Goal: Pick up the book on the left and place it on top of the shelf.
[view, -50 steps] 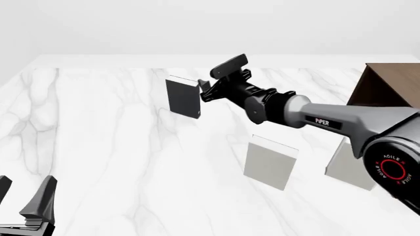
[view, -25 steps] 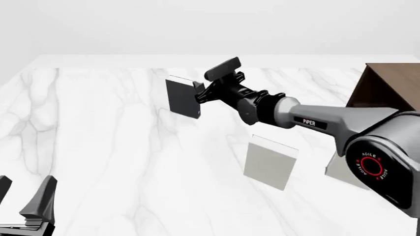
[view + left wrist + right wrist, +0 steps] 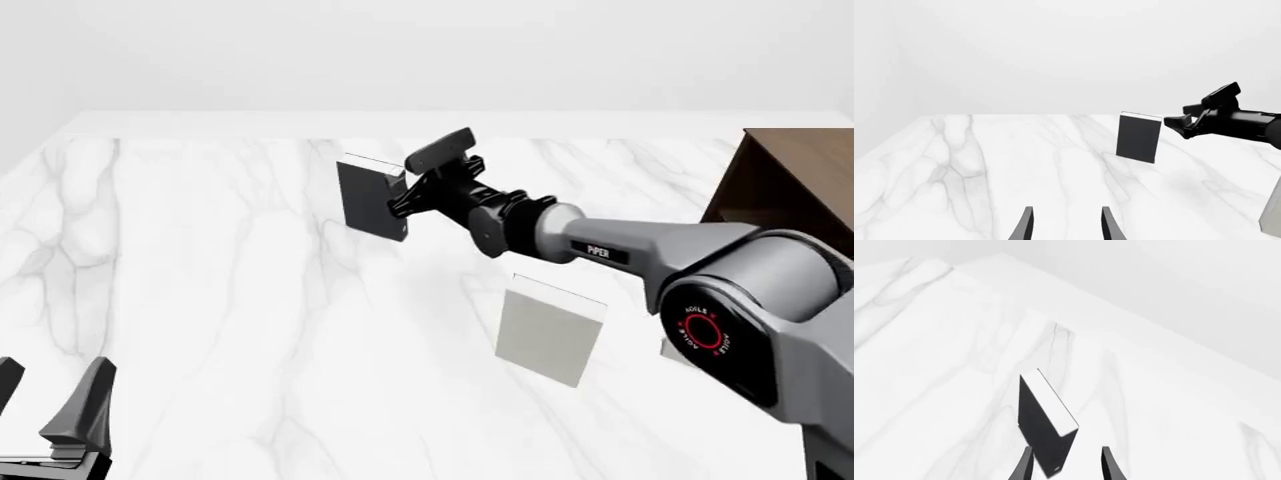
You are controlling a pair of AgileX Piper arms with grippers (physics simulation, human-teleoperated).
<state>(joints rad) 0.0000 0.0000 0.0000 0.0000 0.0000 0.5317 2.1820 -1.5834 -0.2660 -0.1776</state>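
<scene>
Book (image 3: 371,205) upright on table (image 3: 200,300), directly ahead of right claw (image 3: 407,195); fingers spread wide, near edge just entering gap, not yet gripped. Left claw (image 3: 60,420) open, far off.

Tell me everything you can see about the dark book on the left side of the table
The book is slim and rectangular, with a matte charcoal-black cover and white page edges showing along its top. It stands upright on the white marble table, far from the shelf at the right edge. The right gripper is at its right edge with open jaws; in the right wrist view the book's corner sits between the fingers. Whether they touch it cannot be told.
</scene>
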